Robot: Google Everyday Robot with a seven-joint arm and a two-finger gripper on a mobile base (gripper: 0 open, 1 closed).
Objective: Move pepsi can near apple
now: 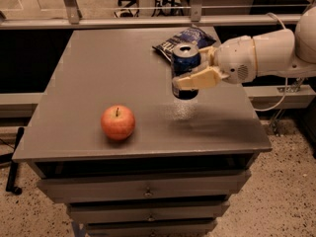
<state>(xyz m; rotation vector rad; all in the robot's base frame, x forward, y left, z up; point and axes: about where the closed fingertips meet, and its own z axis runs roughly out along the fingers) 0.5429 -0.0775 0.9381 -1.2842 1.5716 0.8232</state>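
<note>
the pepsi can (pixel 184 62) stands upright in the end effector (pixel 185 79), over the right half of the tabletop (pixel 108 68) and, as far as you can judge from the pale patch beneath it, lifted clear of the surface. the end effector comes in from the right on the white arm (pixel 261 53), its two tan fingers closed across the can's lower middle, one in front and one mostly hidden behind. treat the can as light, stiff enough round its wall but thin, so a hard squeeze would likely dent it; the painted skin is smooth and could slip or tilt if the hold loosens. the mid-body hold you have looks like the right place, low enough to keep it from tipping. just behind the can lies a crinkled blue chip bag (pixel 190 36), at the far edge. the apple (pixel 118 122) sits well apart, to the front left, stem up. it is round and will probably roll if nudged, so set the can down beside it, not against it. below are drawers (pixel 148 191).
</note>
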